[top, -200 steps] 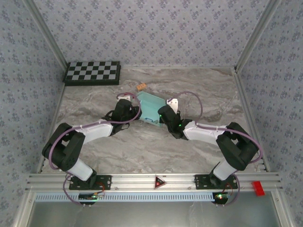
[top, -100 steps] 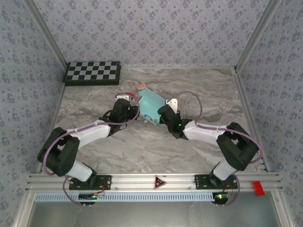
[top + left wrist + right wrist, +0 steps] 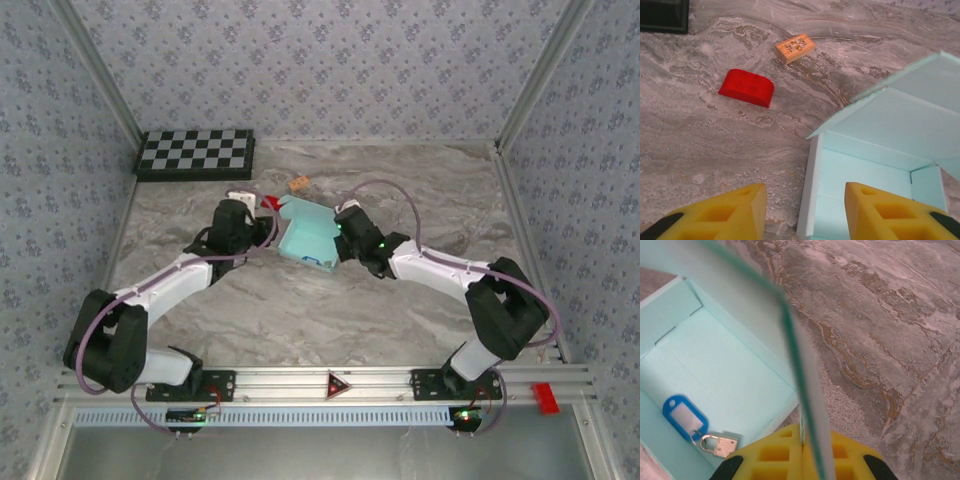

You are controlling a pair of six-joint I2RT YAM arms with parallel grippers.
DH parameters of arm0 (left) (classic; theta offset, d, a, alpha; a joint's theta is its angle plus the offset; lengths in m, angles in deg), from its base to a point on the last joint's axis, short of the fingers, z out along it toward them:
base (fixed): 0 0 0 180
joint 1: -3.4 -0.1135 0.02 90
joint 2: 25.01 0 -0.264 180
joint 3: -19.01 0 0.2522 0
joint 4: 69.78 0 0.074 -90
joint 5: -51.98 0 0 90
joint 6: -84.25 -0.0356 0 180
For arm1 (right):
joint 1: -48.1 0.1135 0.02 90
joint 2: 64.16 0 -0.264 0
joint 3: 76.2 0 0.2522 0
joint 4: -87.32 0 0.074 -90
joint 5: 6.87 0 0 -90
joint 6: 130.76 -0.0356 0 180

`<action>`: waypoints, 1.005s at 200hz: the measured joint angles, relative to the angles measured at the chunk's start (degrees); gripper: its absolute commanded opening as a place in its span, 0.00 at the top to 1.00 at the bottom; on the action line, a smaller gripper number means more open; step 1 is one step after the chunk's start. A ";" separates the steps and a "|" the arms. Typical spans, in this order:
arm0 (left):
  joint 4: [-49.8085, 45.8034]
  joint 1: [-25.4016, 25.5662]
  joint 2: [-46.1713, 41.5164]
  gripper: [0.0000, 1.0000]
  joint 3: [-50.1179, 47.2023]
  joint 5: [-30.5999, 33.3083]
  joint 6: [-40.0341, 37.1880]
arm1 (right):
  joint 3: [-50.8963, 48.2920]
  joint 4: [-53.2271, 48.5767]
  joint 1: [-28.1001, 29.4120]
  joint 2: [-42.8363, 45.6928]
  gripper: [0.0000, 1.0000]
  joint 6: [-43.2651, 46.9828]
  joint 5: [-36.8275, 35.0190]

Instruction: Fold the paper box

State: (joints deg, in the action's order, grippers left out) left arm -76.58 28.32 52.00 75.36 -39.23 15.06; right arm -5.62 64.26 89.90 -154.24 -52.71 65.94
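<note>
My right gripper [image 3: 807,450] is pinched shut on a thin upright panel of the paper box [image 3: 305,238]. The cardboard's edge rises from between the yellow pads toward 12 o'clock. My left gripper [image 3: 805,200] is partly open, and the box's side wall runs into the gap between the pads; I cannot tell whether either pad touches it. The box sits open in the middle of the table [image 3: 300,300], between my two grippers, with its flaps raised. A small padlock with a blue tag [image 3: 684,416] lies inside. From the box, a red block [image 3: 746,88] lies at 10 o'clock, a wooden block [image 3: 795,47] at 12, and a checkerboard [image 3: 195,153] far off at 10.
</note>
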 measured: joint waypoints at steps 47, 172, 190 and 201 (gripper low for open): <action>-3.39 -4.90 -0.37 0.45 0.11 -12.33 -11.15 | 3.98 -5.51 -3.15 -0.04 1.00 8.87 6.60; -11.72 -12.26 15.82 0.44 15.98 -29.59 -37.92 | 8.37 -9.01 -5.77 -3.48 1.00 18.29 13.51; -11.41 -12.92 17.53 0.44 17.05 -31.23 -39.58 | 8.37 -9.01 -5.95 -3.48 1.00 18.51 13.66; -11.37 -13.07 18.29 0.45 17.44 -32.35 -40.63 | 8.37 -8.98 -5.95 -3.48 1.00 18.69 13.70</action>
State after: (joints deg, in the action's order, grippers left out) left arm -87.94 15.25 70.30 92.81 -71.58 -25.57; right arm 2.75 55.27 83.96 -157.71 -34.02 79.64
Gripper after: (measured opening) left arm 0.558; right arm 0.051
